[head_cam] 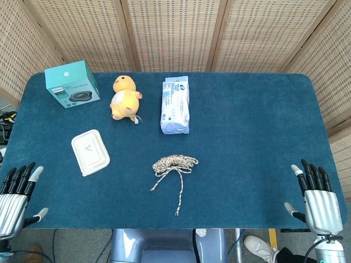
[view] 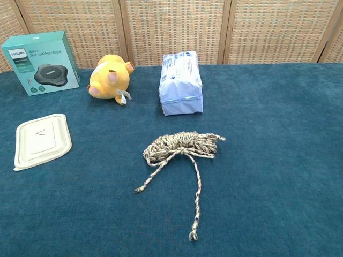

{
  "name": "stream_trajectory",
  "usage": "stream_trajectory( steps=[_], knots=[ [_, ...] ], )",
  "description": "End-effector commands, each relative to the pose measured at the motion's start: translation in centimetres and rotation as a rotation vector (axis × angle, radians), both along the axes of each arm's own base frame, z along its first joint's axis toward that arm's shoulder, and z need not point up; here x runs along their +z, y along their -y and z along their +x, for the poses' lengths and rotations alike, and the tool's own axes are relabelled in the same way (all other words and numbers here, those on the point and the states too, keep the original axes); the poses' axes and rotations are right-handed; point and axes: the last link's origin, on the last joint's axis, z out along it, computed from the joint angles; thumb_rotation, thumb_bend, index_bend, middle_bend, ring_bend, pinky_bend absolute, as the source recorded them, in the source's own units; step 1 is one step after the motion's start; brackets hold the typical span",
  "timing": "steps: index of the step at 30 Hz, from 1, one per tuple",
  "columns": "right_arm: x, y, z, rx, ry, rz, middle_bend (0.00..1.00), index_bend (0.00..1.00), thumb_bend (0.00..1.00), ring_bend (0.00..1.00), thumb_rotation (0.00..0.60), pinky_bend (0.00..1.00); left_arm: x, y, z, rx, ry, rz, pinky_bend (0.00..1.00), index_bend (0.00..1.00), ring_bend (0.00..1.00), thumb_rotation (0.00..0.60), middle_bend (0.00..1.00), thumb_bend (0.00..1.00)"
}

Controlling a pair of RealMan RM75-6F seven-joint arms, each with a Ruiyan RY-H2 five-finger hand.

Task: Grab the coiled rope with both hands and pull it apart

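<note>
A coiled rope (head_cam: 174,164) of mixed beige and dark strands lies on the blue table near the front middle; the chest view shows the same rope (view: 182,145) with two loose ends trailing toward me. My left hand (head_cam: 15,196) hovers above the front left corner, fingers spread, holding nothing. My right hand (head_cam: 316,196) hovers above the front right corner, fingers also spread and empty. Both hands are far from the rope. Neither hand appears in the chest view.
Behind the rope lie a pack of wipes (head_cam: 175,105), a yellow plush toy (head_cam: 124,97) and a teal box (head_cam: 72,83). A white lidded container (head_cam: 90,152) sits left of the rope. A wicker screen (head_cam: 175,33) stands behind the table (head_cam: 252,137).
</note>
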Motion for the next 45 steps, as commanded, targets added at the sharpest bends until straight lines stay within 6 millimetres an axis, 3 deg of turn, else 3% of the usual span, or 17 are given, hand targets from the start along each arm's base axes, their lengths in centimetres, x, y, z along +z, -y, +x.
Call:
stream_trajectory(
  steps=[1,9,13,19,25,34,40,45],
  knots=[
    [0.0,0.0,0.0,0.001,0.004,0.002,0.0,0.12,0.0,0.0,0.6,0.0,0.0,0.0,0.0,0.0,0.001,-0.002,0.0,0.0,0.0,0.6,0.0,0.0],
    [-0.6,1.0,0.8,0.081,0.019,0.041,0.0,0.18,0.0,0.0,0.6,0.0,0.1,0.0,0.0,0.01,0.004,0.002,0.0,0.0,0.0,0.6,0.0,0.0],
    [-1.1,2.9,1.9,0.187,-0.038,0.113,0.0,0.22,0.0,0.0,0.6,0.0,-0.1,-0.2,-0.1,0.02,0.0,-0.007,0.0,0.0,0.0,0.6,0.0,0.0],
    [-3.0,6.7,5.4,0.416,-0.134,0.311,0.0,0.28,0.04,0.0,0.6,0.0,-0.7,-0.9,0.2,0.027,-0.017,-0.016,0.0,0.0,0.0,0.6,0.0,0.0],
    [-7.2,9.6,8.7,0.562,-0.186,0.543,0.0,0.37,0.26,0.0,0.6,0.0,-1.5,-1.5,0.1,0.048,-0.038,-0.035,0.0,0.0,0.0,0.6,0.0,0.0],
    [-13.0,10.8,13.6,0.679,-0.222,0.718,0.0,0.38,0.42,0.0,0.6,0.0,-2.0,-2.0,-0.1,0.065,-0.054,-0.05,0.0,0.0,0.0,0.6,0.0,0.0],
    [-16.6,10.6,15.9,0.708,-0.252,0.777,0.0,0.38,0.43,0.0,0.6,0.0,-2.3,-2.2,-0.2,0.072,-0.061,-0.062,0.0,0.0,0.0,0.6,0.0,0.0],
    [-18.8,10.3,16.7,0.703,-0.277,0.803,0.0,0.39,0.43,0.0,0.6,0.0,-2.4,-2.2,-0.2,0.073,-0.061,-0.069,0.0,0.0,0.0,0.6,0.0,0.0]
  ],
)
